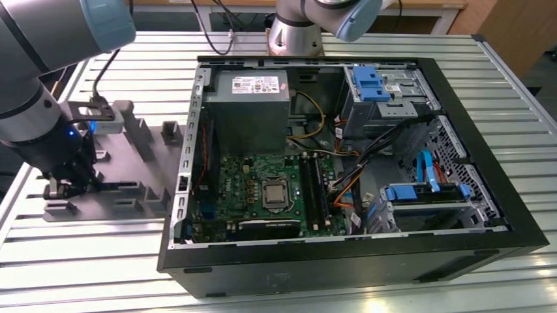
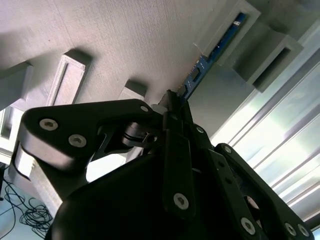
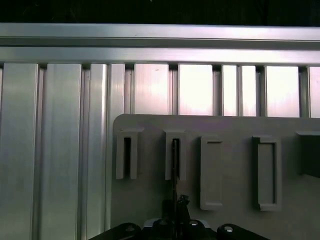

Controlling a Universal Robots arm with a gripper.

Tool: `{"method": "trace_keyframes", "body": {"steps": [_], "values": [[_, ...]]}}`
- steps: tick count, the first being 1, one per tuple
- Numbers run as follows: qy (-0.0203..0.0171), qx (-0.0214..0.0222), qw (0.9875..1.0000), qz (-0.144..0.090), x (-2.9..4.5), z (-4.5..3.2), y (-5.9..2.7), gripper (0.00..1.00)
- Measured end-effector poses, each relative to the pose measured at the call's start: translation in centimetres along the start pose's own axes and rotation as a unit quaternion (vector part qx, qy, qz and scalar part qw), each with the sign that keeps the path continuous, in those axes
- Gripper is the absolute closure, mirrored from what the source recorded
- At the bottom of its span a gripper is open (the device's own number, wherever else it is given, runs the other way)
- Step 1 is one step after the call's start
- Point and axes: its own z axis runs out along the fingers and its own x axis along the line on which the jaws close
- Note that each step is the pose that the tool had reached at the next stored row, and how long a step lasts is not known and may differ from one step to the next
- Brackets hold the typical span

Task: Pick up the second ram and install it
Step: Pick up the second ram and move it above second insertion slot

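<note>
Over on the exterior view's left, the arm's tool [image 1: 65, 189] is down on the grey holder [image 1: 130, 163] that sits on the slatted bench [image 1: 87, 261] beside the open computer case [image 1: 348, 163]. In both wrist views the memory stick [image 2: 212, 52] [image 3: 174, 160] stands on edge in one of the holder's slots. The tool [image 2: 172, 102] [image 3: 175, 205] is closed on its near end.

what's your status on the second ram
Gripper low over grey plastic fixture plate, at the slim blue memory stick. Stick on edge in its slot, not yet in open black computer case. Nothing blocking it.
</note>
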Motion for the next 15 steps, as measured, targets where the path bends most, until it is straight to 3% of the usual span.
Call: {"method": "trace_keyframes", "body": {"steps": [15], "values": [[-0.0001,0.0001,1.0000,0.000,-0.04,-1.64,0.03,0.86]]}}
